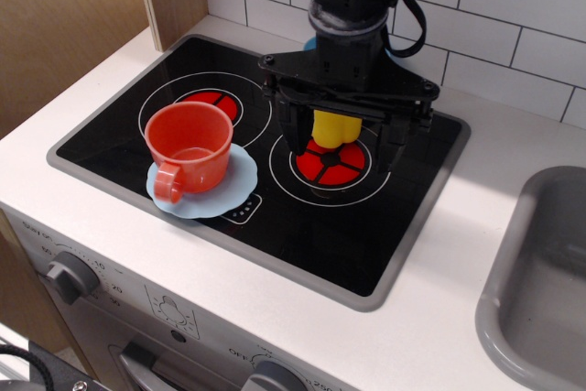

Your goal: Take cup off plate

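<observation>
Observation.image is showing the task not yet begun: the cup (189, 146) is sitting upright on the plate (240, 171), which is lying at the front left of the black hob (348, 235) set into the tabletop (439, 318). The gripper (344, 148) is hanging with its fingers spread wide, holding nothing, well apart from the cup and framing a yellow pepper (335, 127) behind it. Reaching, grasping and lifting are all remaining. The cup is appearing orange-red, empty, wider at the rim, its loop handle pointing toward the front; the plate is showing a wavy light-blue edge.
</observation>
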You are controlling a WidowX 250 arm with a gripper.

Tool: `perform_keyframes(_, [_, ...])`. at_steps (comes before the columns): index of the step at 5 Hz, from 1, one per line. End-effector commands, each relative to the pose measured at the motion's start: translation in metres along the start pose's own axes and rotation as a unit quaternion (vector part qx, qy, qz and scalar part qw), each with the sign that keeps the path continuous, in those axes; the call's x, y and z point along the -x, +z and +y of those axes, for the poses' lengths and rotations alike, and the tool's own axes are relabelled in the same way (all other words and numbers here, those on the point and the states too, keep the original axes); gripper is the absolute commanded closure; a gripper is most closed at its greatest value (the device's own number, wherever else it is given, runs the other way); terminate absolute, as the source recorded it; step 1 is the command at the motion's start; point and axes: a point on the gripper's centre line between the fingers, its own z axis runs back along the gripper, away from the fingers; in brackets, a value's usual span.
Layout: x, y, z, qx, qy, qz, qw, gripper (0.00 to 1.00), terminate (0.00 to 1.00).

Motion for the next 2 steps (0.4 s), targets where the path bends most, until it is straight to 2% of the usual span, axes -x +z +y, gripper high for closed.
perform_keyframes(1, [0.0,0.0,0.0,0.0,0.0,0.0,1.0,0.0,0.0])
perform_keyframes(2, [0.013,0.013,0.019,-0.005,0.063,0.025,0.9977,0.0,0.0])
